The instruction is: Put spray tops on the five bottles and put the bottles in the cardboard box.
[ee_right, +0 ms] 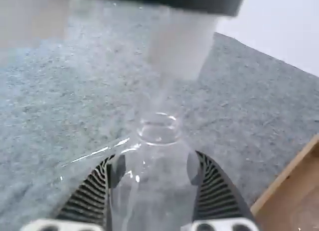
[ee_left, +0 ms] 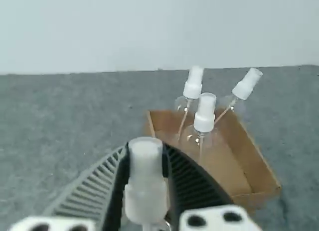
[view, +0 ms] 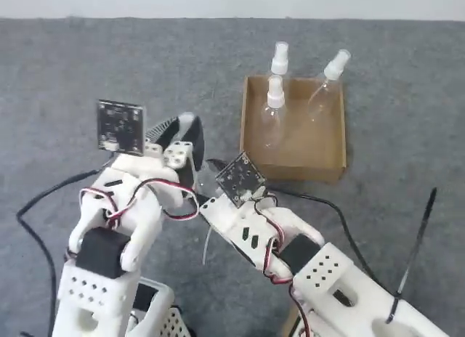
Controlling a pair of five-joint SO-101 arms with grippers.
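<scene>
A grey carpet (view: 58,75) covers the table, its nap coarse and flecked (paler and darker fibres mixed), and it runs back to a plain pale wall (view: 218,1) along the far edge. At the right a thin black strip (view: 420,232) shows against the carpet, straight and slanted; whether it lies flat cannot be told. At the left a black cable (view: 33,206) curves over the carpet toward the near edge.

Arms forward, tips close together: left claw (ee_left: 145,149) tight on a spray top (ee_left: 145,183), right claw (ee_right: 154,161) around a bottle (ee_right: 149,196).
</scene>
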